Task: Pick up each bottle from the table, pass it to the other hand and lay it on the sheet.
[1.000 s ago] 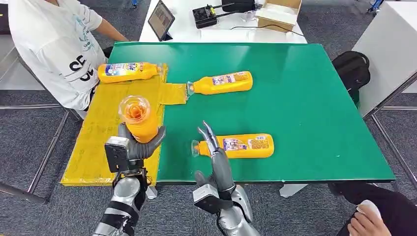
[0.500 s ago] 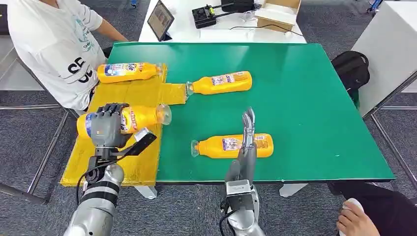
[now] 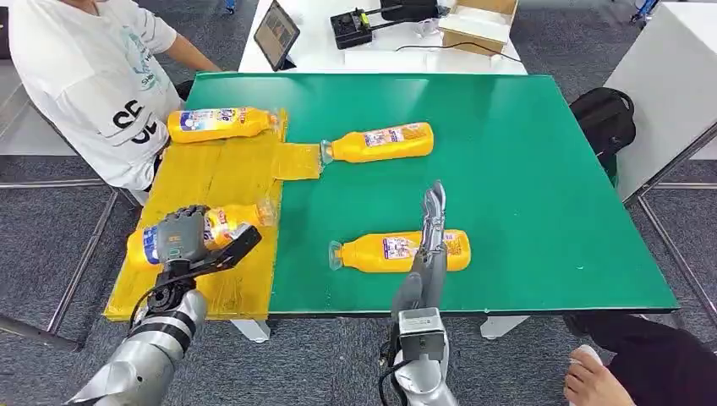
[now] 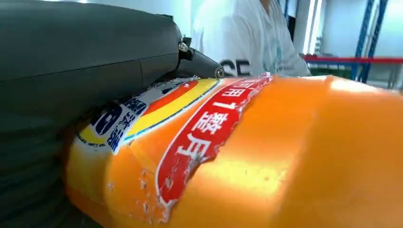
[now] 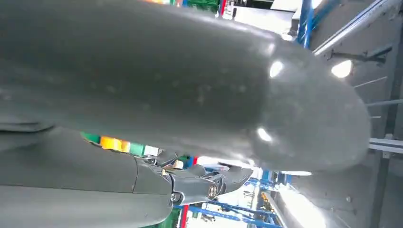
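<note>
Laying the orange bottle [image 3: 221, 227] flat on the yellow sheet [image 3: 221, 169], neck toward three o'clock, the left hand [image 3: 182, 237] grips it and should open only once it rests, while the right hand [image 3: 431, 228], fingers straight and holding nothing, hovers over the nearest bottle on the table [image 3: 402, 250].

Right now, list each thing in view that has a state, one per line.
Left robot hand: grips a bottle.
Held bottle: lying sideways, low over the yellow sheet.
Far bottle: lying on the sheet.
Middle bottle: lying on the green table.
Near bottle: lying on the table.
Right robot hand: open, fingers straight, above the near bottle.
</note>
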